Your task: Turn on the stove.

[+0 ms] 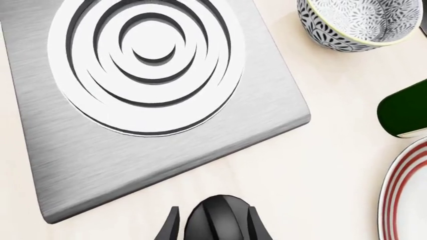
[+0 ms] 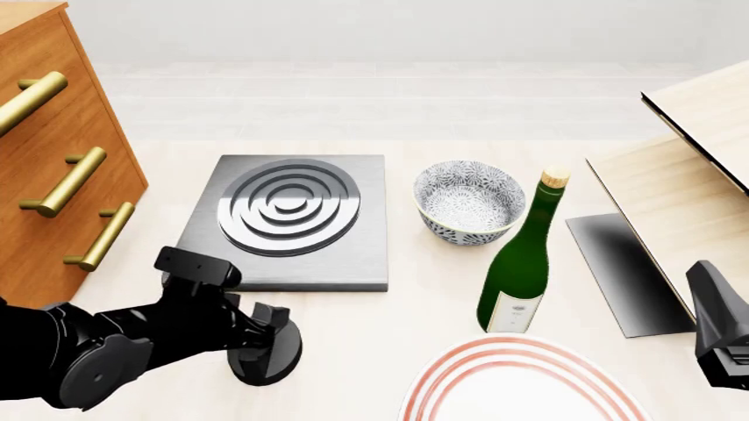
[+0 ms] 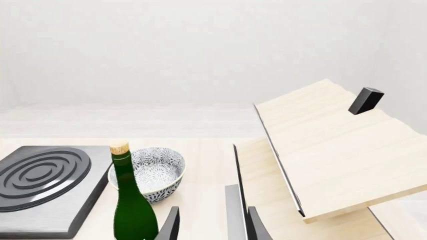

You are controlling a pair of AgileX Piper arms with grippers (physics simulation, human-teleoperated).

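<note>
The stove is a square brushed-grey slab with raised concentric rings, left of the table's middle; it fills the left wrist view. Its black ridged knob stands on the table in front of the slab's near edge, and is mostly covered by my left gripper in the front view. My left gripper is low over the knob, open, with one finger close on each side. My right gripper is open and empty, low at the right edge of the front view.
A wooden drawer cabinet with brass handles stands at the left. A patterned bowl, a green wine bottle and a red-striped plate lie right of the stove. A dark flat panel and light wooden boards are at the right.
</note>
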